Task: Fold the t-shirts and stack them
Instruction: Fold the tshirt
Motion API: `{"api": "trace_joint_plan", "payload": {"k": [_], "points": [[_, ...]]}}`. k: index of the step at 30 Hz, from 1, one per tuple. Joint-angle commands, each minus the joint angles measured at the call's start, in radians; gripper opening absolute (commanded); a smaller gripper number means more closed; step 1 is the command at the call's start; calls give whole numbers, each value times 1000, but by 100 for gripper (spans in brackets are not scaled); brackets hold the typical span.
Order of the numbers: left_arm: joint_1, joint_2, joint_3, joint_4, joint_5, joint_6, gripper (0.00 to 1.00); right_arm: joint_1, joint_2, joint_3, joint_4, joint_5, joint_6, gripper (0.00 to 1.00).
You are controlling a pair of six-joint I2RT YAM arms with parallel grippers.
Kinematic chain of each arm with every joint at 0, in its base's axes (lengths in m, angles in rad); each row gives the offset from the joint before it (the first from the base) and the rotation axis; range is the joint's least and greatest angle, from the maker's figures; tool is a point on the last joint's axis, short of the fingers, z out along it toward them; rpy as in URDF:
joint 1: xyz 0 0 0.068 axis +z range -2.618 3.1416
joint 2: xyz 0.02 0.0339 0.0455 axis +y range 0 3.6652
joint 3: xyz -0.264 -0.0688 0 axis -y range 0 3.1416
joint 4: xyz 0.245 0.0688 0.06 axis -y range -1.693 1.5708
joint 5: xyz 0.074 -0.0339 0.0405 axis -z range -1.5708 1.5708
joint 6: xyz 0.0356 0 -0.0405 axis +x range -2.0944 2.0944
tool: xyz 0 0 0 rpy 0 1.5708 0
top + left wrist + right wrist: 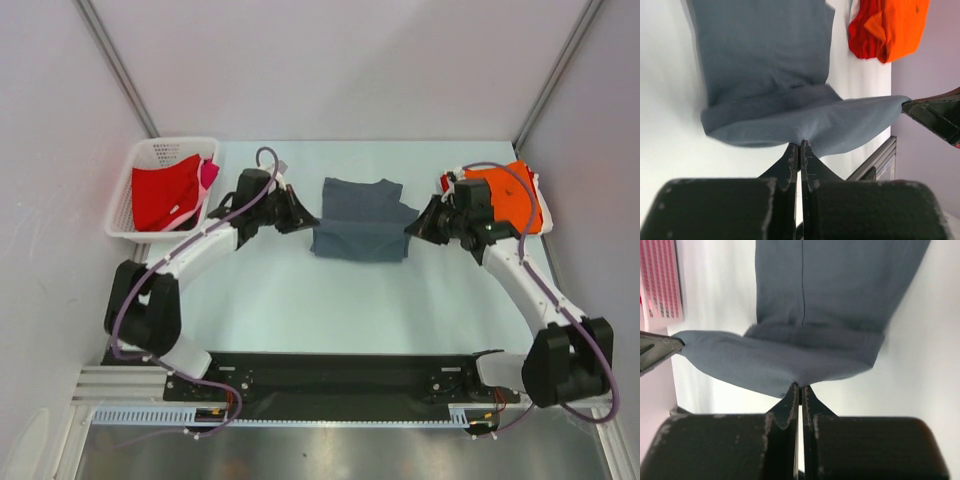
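A pale tabletop [300,300] sits between plain grey walls. At its far left a white plastic lattice basket [122,200] holds a crumpled red cloth t-shirt [160,195], with what looks like a pink one [209,173] tucked at its right side. Both arms bend inward. The left gripper [313,222] and right gripper [410,229] each pinch the raised near fold of the dark slate-grey t-shirt [358,210] lying mid-table. A bright orange t-shirt [520,200] lies far right.
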Motion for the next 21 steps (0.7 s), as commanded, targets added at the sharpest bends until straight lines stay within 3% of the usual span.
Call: {"api": "trace_joint_plan", "payload": {"k": [1, 10, 14, 16, 17, 18, 19, 21], "points": [[34, 99, 157, -12, 11, 26, 0, -32, 84, 123, 53, 20, 3, 0], [91, 416, 531, -40, 37, -15, 0, -118, 450, 429, 73, -59, 17, 0], [108, 631, 729, -71, 75, -41, 2, -129, 610, 562, 79, -58, 20, 0], [118, 702, 830, -72, 77, -53, 13, -133, 710, 649, 72, -53, 17, 3], [123, 733, 856, -66, 80, -72, 23, -141, 742, 677, 72, -49, 18, 22], [126, 794, 881, -39, 98, -76, 67, -144, 771, 700, 70, -26, 26, 49], [129, 821, 934, -35, 103, -75, 82, -146, 821, 719, 107, -33, 18, 99], [134, 871, 973, -35, 81, -67, 100, -153, 863, 739, 119, -43, 17, 100]]}}
